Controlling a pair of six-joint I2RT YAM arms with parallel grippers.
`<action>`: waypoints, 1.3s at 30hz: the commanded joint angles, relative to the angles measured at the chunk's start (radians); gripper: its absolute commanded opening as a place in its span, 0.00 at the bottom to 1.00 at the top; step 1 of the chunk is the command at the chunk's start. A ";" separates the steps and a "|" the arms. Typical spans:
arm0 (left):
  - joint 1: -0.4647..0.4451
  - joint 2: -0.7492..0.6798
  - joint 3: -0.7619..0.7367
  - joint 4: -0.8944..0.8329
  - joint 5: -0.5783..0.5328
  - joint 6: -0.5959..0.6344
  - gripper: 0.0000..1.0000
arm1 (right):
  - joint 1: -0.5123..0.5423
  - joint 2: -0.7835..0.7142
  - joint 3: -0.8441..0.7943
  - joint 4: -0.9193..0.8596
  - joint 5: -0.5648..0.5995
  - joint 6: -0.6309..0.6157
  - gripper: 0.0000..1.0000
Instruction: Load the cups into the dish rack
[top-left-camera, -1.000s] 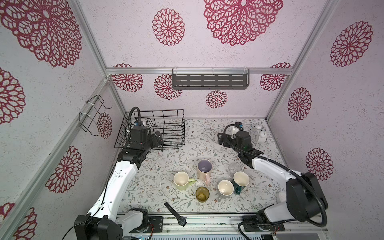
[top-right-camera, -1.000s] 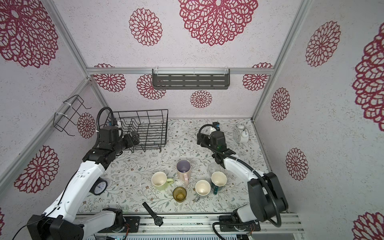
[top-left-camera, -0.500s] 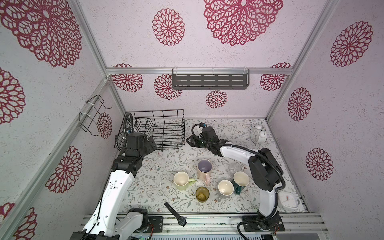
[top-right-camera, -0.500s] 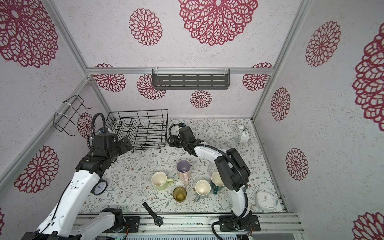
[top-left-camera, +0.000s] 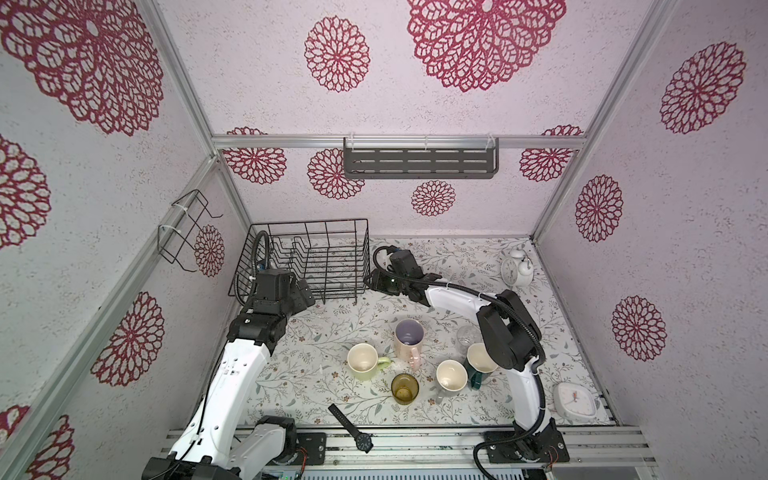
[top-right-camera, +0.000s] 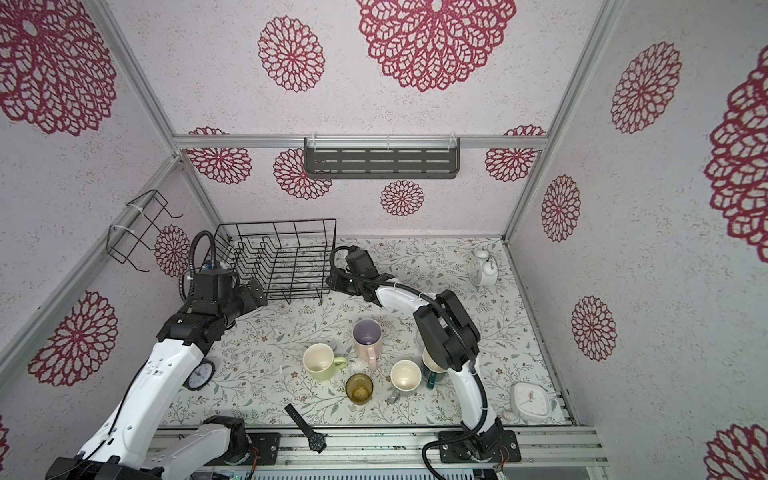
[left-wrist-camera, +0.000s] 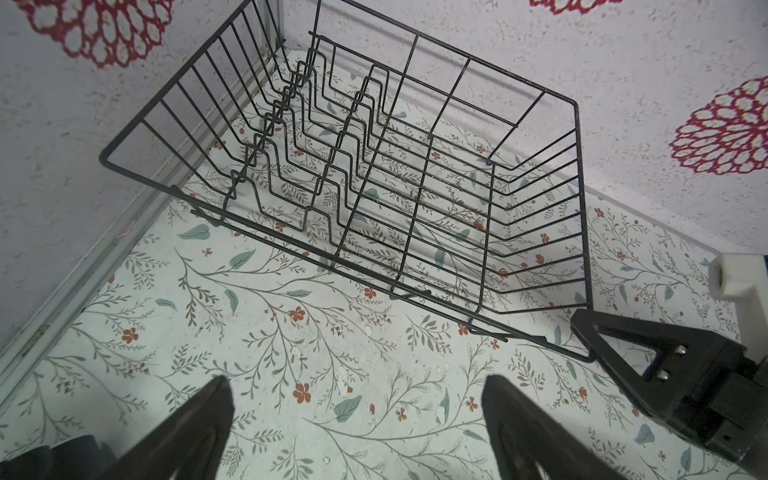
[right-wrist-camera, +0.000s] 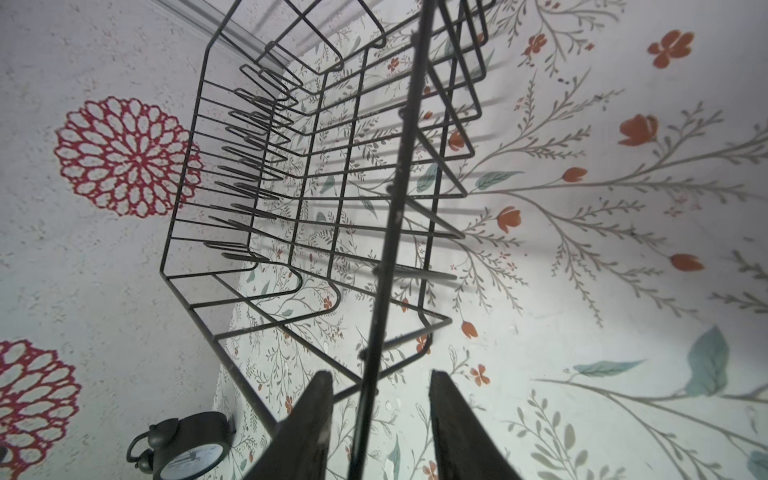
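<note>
Dish rack (top-left-camera: 332, 257), centre-left: rim wire straddled by right gripper (right-wrist-camera: 382, 374), not yet clenched; wire to be centred before clamping. Left gripper (left-wrist-camera: 357, 386) released, empty.

Pale, rough-textured walls (top-left-camera: 257, 83) carried crimson flower medallions (top-left-camera: 337, 53) of several sizes. Aluminium rails (top-left-camera: 291, 141) framed the corners and crossed the back wall. A dark slotted shelf (top-left-camera: 419, 163) hung from that rail, and a black wire holder (top-left-camera: 183, 232) was tied to the left rail. The desk (top-left-camera: 324, 332) wore a pale covering printed with leafy sprigs and small orange blossoms. Light fell evenly.
</note>
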 joint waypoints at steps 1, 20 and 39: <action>0.009 0.025 0.001 0.059 0.006 0.026 0.97 | 0.006 0.022 0.079 -0.063 0.038 0.024 0.32; 0.067 0.091 0.107 0.009 0.041 0.095 0.97 | 0.063 -0.044 0.135 -0.301 0.403 0.011 0.00; 0.071 0.062 0.064 0.039 0.134 0.036 0.97 | -0.035 -0.376 -0.160 -0.318 0.533 -0.110 0.00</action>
